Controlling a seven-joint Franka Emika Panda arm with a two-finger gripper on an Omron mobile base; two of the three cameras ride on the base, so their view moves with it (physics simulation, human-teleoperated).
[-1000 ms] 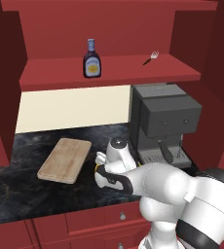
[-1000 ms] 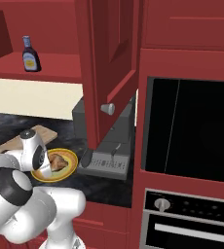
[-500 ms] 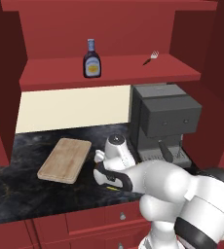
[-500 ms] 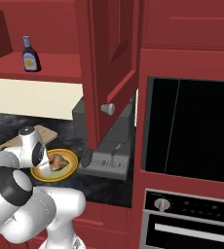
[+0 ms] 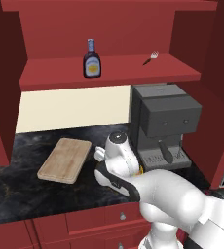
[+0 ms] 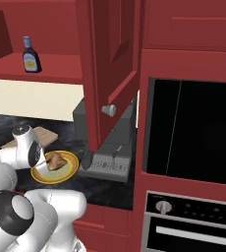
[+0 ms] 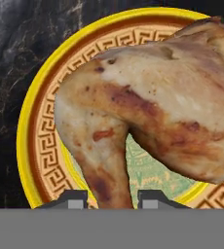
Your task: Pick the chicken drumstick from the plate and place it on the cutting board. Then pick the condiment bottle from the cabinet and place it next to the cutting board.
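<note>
Hand view looks straight down onto the chicken drumstick (image 7: 148,107), which lies on the plate (image 7: 36,146); its tapered end runs down toward the bottom edge and passes right between the two finger tips (image 7: 71,199) of the jaws, while the thick lumpy part spreads up and to the right. The jaws stand closed, one tip on each side of that narrow end, holding it as far as I can tell. So the coming move looks like a simple lift and carry to the cutting board, with the long axis crossing the gap. From the right base view the plate (image 6: 68,170) sits on the dark desk (image 6: 102,189), and the cutting board (image 5: 65,159) lies to its left on the desk, near.
</note>
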